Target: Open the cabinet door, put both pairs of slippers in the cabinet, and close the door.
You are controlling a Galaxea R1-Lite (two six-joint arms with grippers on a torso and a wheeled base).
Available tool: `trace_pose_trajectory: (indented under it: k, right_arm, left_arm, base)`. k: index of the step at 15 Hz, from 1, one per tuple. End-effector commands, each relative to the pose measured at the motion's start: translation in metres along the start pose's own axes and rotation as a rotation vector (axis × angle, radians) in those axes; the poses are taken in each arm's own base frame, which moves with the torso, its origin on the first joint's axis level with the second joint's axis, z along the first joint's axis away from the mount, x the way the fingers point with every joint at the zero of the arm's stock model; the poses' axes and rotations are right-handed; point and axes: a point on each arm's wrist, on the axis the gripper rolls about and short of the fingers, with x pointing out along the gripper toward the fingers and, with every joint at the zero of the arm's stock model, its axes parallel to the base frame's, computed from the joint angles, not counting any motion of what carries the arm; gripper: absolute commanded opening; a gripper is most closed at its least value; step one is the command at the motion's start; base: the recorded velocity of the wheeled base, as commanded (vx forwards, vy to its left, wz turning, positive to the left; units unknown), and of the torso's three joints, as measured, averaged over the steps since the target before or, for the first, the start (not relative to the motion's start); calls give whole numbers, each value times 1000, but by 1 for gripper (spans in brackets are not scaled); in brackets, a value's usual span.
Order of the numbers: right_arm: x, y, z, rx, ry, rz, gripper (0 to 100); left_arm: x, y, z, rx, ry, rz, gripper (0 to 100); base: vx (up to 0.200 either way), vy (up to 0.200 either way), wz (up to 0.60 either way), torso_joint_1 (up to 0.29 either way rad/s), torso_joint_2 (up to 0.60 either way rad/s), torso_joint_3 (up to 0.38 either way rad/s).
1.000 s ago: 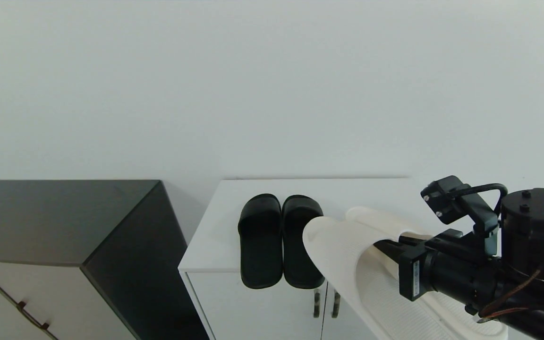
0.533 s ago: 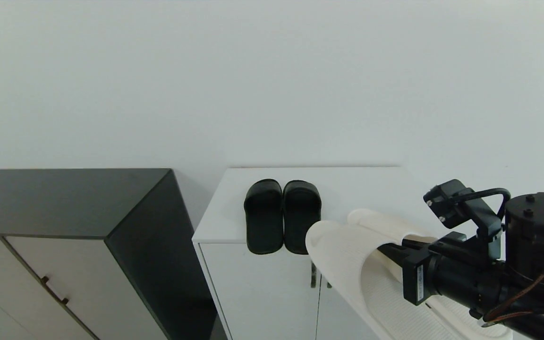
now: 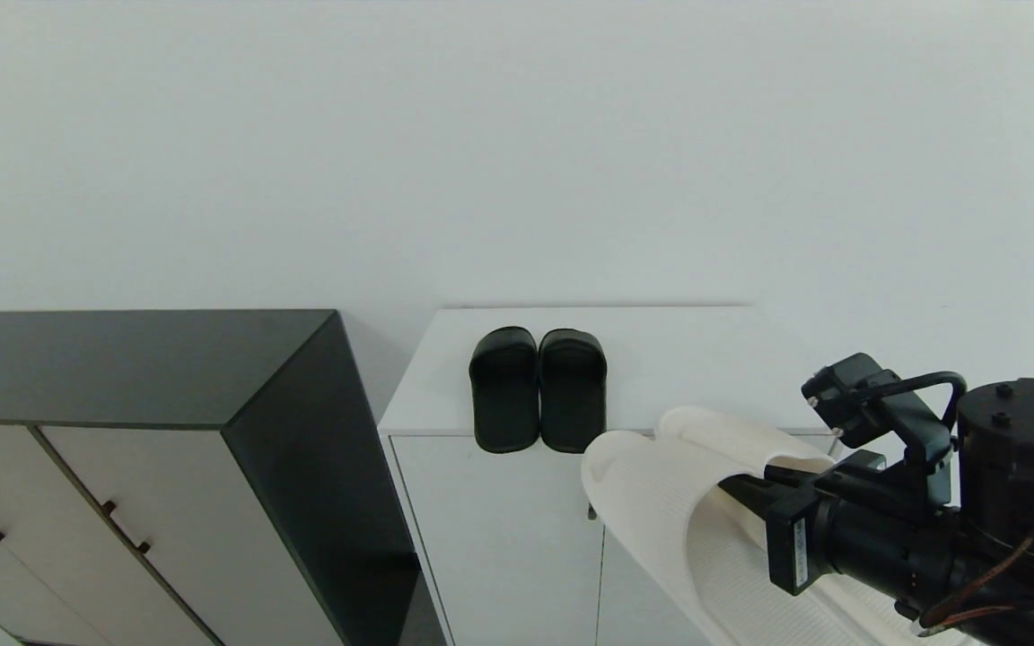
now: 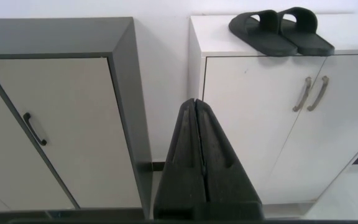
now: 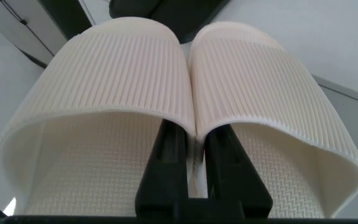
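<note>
The whole head view has shifted; the white cabinet [image 3: 499, 538] now looks farther off and more of its front shows, so the camera has moved back and the things have not; the black slippers [image 3: 538, 388] lie side by side on top of the cabinet as before, toes to the wall and heels at the front edge; the white slippers [image 3: 687, 502] are still up in the air in the right gripper [image 5: 196, 165], in front of the cabinet's right part; I think the robot backed off to make room for the door to swing; both doors are shut, with the two handles [image 4: 312, 93] close together in the middle, so the opening step is not yet done and no slippers are inside

The right gripper's fingers [image 5: 166, 162] are squeezed on the white slippers, pinching the two inner sides where the pair meets; the left gripper [image 4: 196, 109] has its fingers pressed flat together with nothing between them; it hangs low, facing the gap between the dark cabinet [image 3: 122, 368] and the white one, touching nothing
</note>
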Motion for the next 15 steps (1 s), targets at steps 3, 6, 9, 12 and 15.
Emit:
trace_pose_trajectory:
  k: [3,6,9,12,15]
  right_arm:
    - [1,0,-3,-2,10,0,0]
    - [1,0,-3,-2,12,0,0]
    - [0,0,-4,-2,12,0,0]
    - [0,0,-4,-4,13,0,0]
    - [-1,-1,-4,-4,13,0,0]
  left_arm:
    - [0,0,0,0,2,1,0]
    - [0,0,0,0,2,1,0]
    - [0,0,0,0,2,1,0]
    - [0,0,0,0,2,1,0]
    - [0,0,0,0,2,1,0]
  base:
    - [0,0,0,0,0,0]
    - [0,0,0,0,0,0]
    - [0,0,0,0,0,0]
    - [0,0,0,0,0,0]
    - [0,0,0,-103,237,133]
